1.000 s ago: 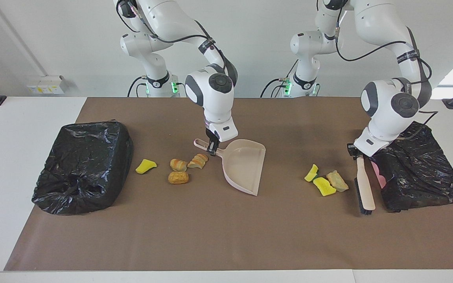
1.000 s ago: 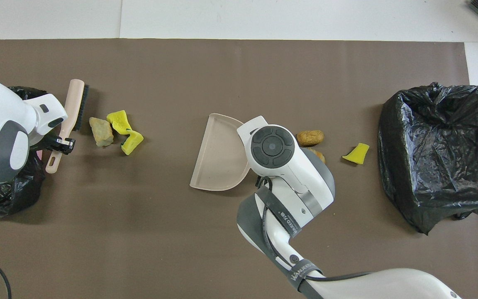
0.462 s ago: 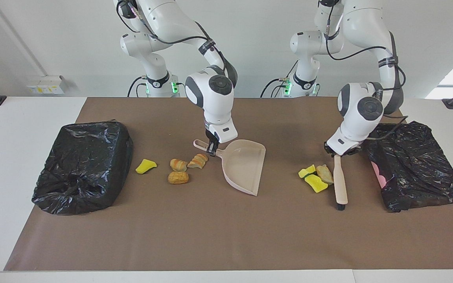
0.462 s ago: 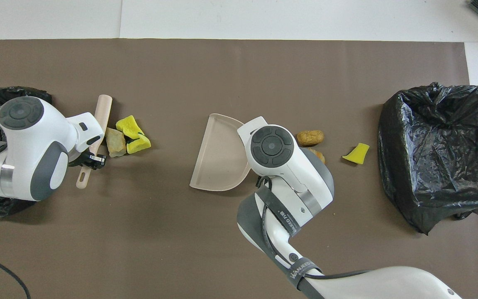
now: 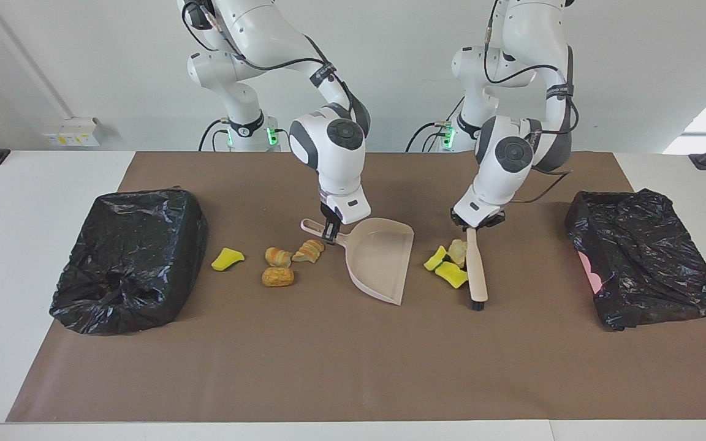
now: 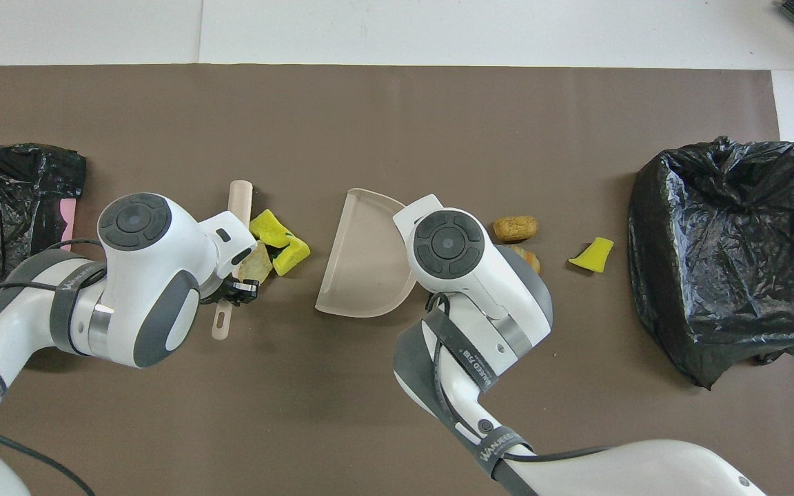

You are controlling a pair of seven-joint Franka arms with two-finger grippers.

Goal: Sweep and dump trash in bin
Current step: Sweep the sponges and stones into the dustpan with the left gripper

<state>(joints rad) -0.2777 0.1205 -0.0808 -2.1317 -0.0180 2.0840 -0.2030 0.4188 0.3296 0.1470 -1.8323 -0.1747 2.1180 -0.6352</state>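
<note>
Sweeping stage: scraps are nearing the pan.
Bins [image 5: 129, 257]: two black-bagged bins are sitting at the table's ends.
Dustpan [image 5: 380, 257]: right gripper [image 5: 330, 231] is pinching its handle.
Brush [image 5: 475, 269]: left gripper [image 5: 474, 222] is clamping its handle.
Trash [image 5: 448, 264]: three pieces are lying beside the pan's mouth; four [image 5: 279, 266] are lying by its handle.
Risk: pieces are likely slipping past the lip if the brush veers.
</note>
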